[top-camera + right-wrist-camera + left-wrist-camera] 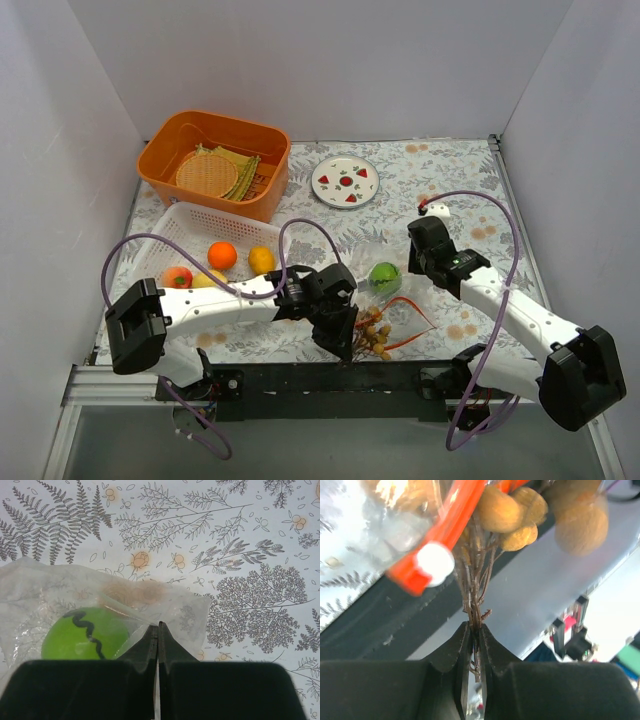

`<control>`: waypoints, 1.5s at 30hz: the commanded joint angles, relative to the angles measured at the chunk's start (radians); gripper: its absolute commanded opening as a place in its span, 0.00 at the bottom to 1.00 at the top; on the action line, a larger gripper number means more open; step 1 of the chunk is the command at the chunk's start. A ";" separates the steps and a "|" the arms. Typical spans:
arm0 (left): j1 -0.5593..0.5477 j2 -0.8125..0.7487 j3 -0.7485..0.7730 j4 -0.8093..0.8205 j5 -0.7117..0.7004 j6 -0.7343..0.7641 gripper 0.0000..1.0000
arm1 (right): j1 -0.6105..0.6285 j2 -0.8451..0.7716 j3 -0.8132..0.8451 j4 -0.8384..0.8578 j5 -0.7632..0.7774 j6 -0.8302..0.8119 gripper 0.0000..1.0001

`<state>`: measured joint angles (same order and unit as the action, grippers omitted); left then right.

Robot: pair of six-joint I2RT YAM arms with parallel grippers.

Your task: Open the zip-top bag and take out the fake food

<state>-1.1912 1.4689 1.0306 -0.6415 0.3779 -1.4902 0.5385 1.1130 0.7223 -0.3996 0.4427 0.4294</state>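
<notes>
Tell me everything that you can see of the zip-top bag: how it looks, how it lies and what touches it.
The zip-top bag is a clear, crinkled plastic pouch with a red-orange zip strip that carries a white round end piece. It rests on the fern-printed cloth near the table's front edge, between the arms. A green ball sits inside. The right gripper is shut on one plastic edge. The left gripper pinches the stems of a tan fruit cluster beside the strip, not the bag.

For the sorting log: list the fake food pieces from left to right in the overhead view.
Outside the orange basket: reddish fruit → yellow fruit → orange → yellow lemon → nut bunch → green ball. The nut bunch is clear of the ball, so it is counted.
</notes>
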 commanded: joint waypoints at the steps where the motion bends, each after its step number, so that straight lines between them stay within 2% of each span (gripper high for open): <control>1: -0.027 -0.009 -0.024 0.010 0.131 0.028 0.00 | -0.009 0.027 0.046 0.044 0.025 -0.012 0.01; 8: -0.042 -0.008 -0.006 -0.030 0.151 0.074 0.00 | -0.017 0.059 0.046 0.059 0.018 -0.015 0.01; 14: -0.042 -0.056 0.008 0.013 0.204 0.100 0.00 | -0.022 0.062 0.035 0.064 0.016 -0.018 0.01; 19: -0.044 -0.093 -0.012 0.104 0.283 0.113 0.00 | -0.023 0.047 0.025 0.064 -0.021 -0.011 0.01; 24: -0.042 -0.102 -0.024 0.212 0.289 0.105 0.00 | -0.020 -0.005 0.003 0.073 -0.096 0.000 0.01; 30: -0.042 -0.107 -0.058 0.357 0.325 0.101 0.00 | -0.018 -0.047 -0.026 0.067 -0.114 0.003 0.01; 37: -0.039 -0.154 -0.093 0.411 0.208 0.061 0.00 | -0.017 -0.050 -0.041 0.070 -0.098 0.000 0.01; 45: 0.041 -0.337 -0.101 0.182 -0.127 -0.027 0.00 | -0.018 -0.047 -0.026 0.059 -0.099 0.006 0.01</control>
<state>-1.2003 1.2560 0.9340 -0.3481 0.4496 -1.4597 0.5236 1.0760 0.6834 -0.3626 0.3374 0.4232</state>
